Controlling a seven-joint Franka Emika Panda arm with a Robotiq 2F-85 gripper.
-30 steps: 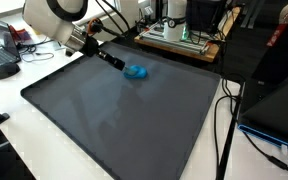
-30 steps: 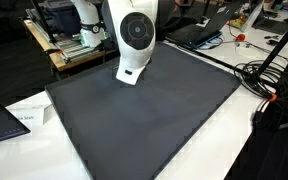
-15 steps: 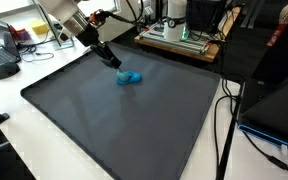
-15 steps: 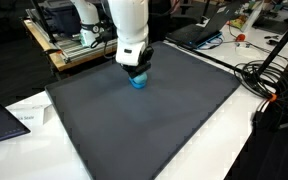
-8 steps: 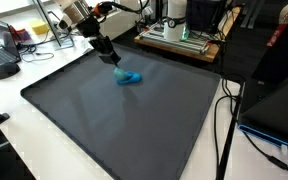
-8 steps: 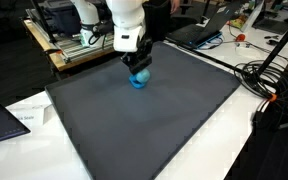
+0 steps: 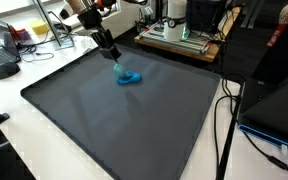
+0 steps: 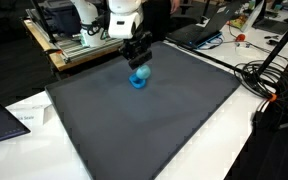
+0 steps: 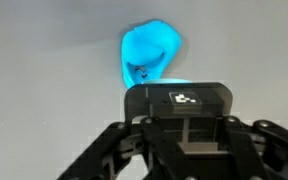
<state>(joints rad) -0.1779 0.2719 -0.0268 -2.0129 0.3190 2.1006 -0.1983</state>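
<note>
One blue obj (image 7: 130, 78) — tool (image 7: 113, 60) close by

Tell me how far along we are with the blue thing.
Done: the gripper hangs just above the blue object. In hand: a light blue thing, and the blue object lies on the grey mat. Left: it is not yet gripped or lifted.
</note>
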